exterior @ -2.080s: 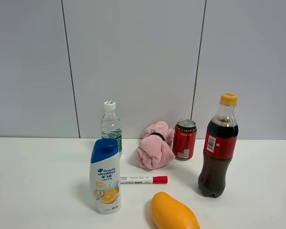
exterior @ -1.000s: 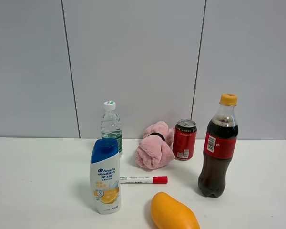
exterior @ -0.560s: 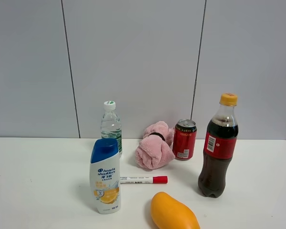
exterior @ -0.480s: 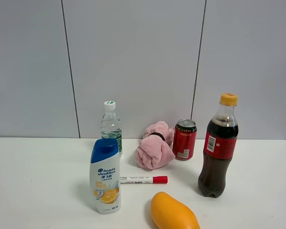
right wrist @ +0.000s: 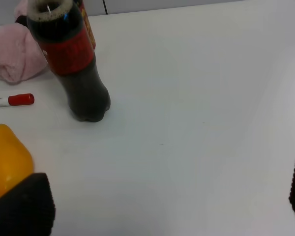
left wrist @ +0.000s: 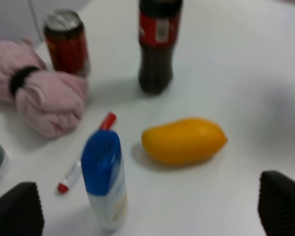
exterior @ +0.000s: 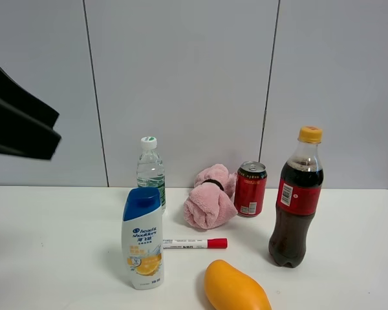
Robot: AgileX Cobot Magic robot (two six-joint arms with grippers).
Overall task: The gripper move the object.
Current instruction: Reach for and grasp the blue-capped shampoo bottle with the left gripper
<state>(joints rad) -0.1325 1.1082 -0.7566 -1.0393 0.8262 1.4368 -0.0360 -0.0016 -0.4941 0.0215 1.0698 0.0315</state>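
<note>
The object, a white shampoo bottle (exterior: 142, 240) with a blue cap and an orange citrus picture, stands upright on the white table, left of centre. In the left wrist view my left gripper (left wrist: 147, 209) hangs open above the table. The shampoo bottle (left wrist: 104, 183) stands between its two black fingertips (left wrist: 15, 210), apart from both. A black part of the left arm (exterior: 19, 119) shows at the upper left of the exterior view. My right gripper (right wrist: 160, 199) is open over bare table, off to one side of the cola bottle (right wrist: 73, 64).
A clear water bottle (exterior: 150, 169) stands just behind the shampoo bottle. To its right are a red-capped marker (exterior: 195, 243), a pink towel roll (exterior: 209, 199), a red can (exterior: 251, 188), a cola bottle (exterior: 296, 201) and a mango (exterior: 235, 288) at the front edge.
A black part of the left arm has come into the upper left of the exterior view. None of the things on the table has moved.
</note>
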